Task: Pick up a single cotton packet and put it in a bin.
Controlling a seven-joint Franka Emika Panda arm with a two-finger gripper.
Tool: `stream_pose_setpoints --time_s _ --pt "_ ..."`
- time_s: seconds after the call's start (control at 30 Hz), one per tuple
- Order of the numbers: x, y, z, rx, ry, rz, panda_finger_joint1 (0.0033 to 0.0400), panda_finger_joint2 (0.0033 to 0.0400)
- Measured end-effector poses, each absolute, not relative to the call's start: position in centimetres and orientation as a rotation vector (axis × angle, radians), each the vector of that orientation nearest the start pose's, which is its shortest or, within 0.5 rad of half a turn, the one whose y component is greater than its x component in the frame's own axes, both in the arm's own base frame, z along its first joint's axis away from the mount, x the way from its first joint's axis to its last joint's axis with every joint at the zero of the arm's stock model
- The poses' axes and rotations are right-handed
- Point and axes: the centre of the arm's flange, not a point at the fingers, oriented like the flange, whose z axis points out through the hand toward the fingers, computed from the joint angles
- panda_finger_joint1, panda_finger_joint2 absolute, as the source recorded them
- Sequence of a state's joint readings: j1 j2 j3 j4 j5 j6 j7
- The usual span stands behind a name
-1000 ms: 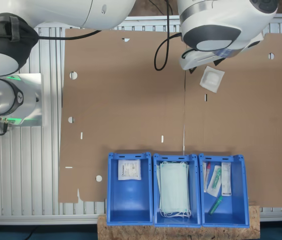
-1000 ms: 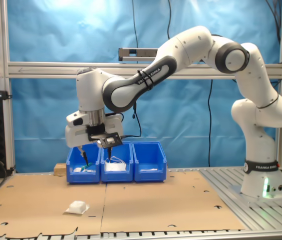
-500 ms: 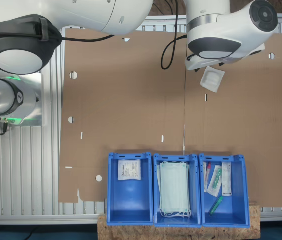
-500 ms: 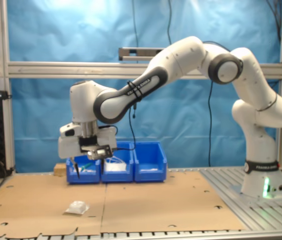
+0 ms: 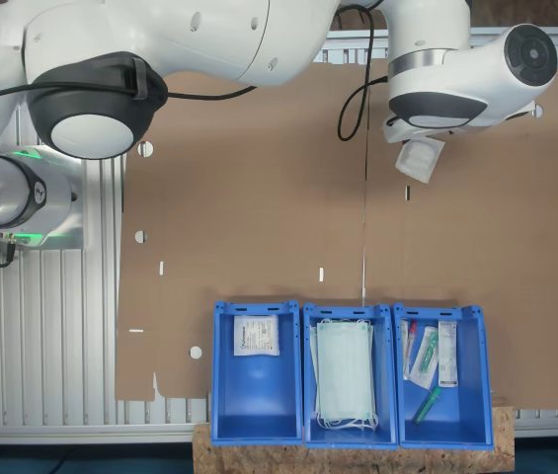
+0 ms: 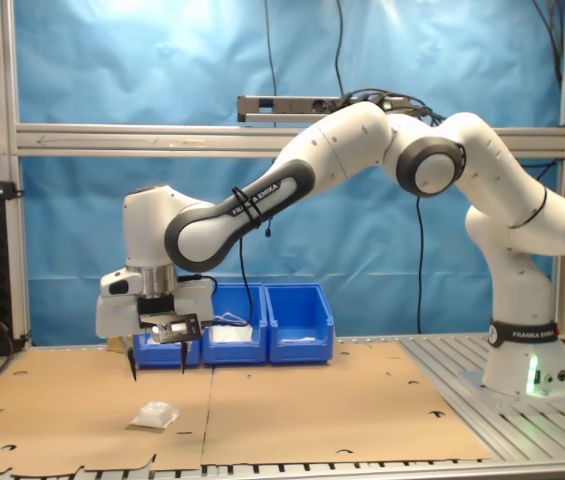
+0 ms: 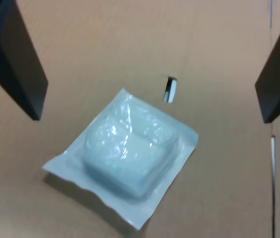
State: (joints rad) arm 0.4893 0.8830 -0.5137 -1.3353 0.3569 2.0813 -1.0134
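Note:
The cotton packet [image 5: 422,159] is a small white square with a padded centre. It lies flat on the brown cardboard [image 5: 259,178], far from the bins. In the second exterior view my gripper [image 6: 158,368] hangs open a short way above the packet [image 6: 154,414]. Its dark fingers [image 6: 132,366] point down and touch nothing. In the wrist view the packet [image 7: 127,154] lies between the two black fingers [image 7: 16,59], with cardboard showing on either side. Another white packet [image 5: 257,335] lies in the bin [image 5: 221,395] at the first exterior view's left.
Three blue bins stand in a row at the cardboard's edge. The middle bin [image 5: 308,395] holds pale-green masks [image 5: 346,380], and the third bin [image 5: 471,395] holds narrow sachets [image 5: 425,357]. The arm's base [image 6: 527,360] stands at the second exterior view's right. Small slots are cut in the cardboard.
The arm has come down, so the open gripper now hangs over the cotton packet. The packet has not moved.

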Motion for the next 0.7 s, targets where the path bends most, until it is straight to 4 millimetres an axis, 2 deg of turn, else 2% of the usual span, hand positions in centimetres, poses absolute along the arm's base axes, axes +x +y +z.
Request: stream_pose_setpoints --time_s 0.7 --pt "74.6 9.8 17.9 -2.808 -1.501 0.06 0.04 0.04"
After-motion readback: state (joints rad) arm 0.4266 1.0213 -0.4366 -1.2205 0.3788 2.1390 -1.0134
